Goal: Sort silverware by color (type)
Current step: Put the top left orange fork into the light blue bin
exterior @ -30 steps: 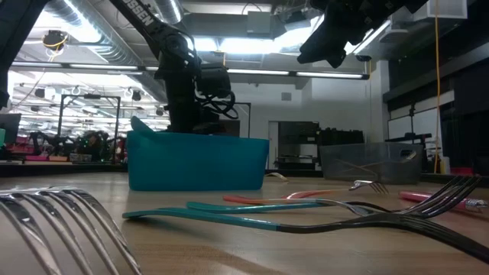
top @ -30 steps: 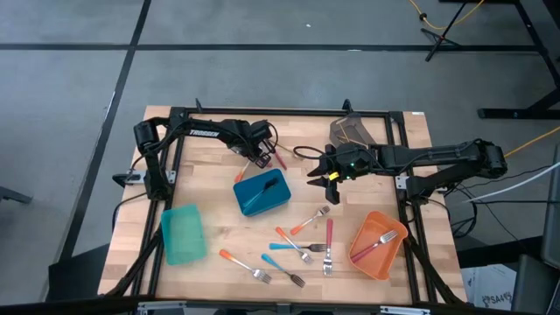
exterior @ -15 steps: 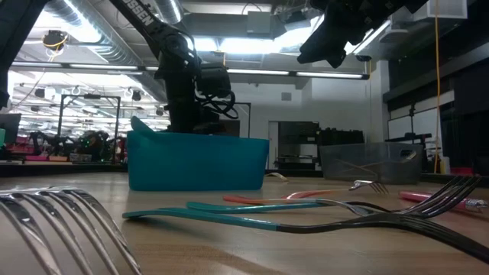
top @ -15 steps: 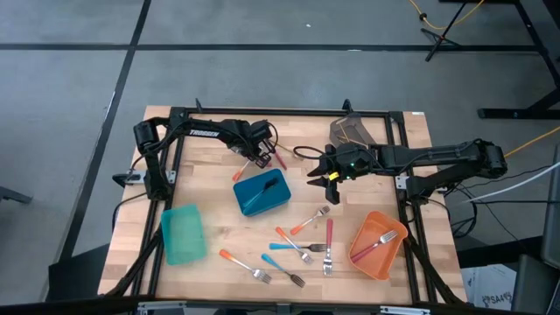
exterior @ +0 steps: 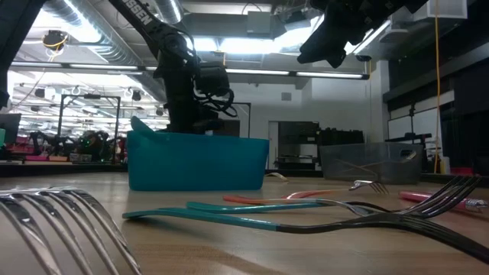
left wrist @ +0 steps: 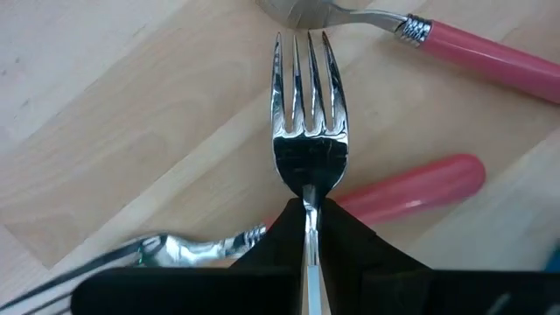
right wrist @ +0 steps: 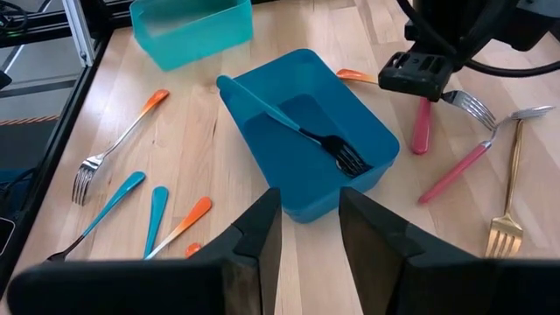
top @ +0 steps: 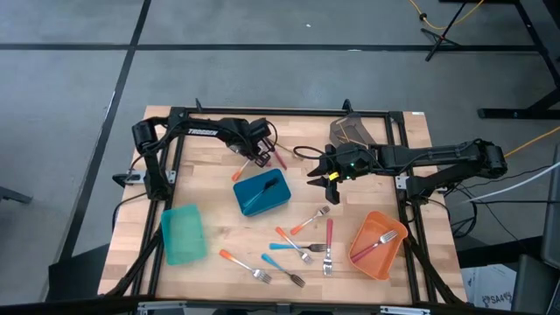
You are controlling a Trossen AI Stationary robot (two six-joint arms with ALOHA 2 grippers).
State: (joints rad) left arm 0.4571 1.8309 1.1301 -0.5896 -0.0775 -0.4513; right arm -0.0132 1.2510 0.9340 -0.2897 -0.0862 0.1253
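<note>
Fork clamped in left gripper

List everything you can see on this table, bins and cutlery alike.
Blue bin: one, blue, table centre; holds a teal-handled fork.
Teal bin: one, teal, front left.
Orange bin: one, orange, front right; holds a pink-handled fork.
Grey bin: one, grey, far edge.
Loose forks: about six; orange, blue or pink handles; front of the table.
Pink-handled utensils: two, beside the left pincer.
Gold fork: one, next to them.
Left pincer: shut on a silver fork, behind the blue bin.
Right pincer: open, hovering.
</note>
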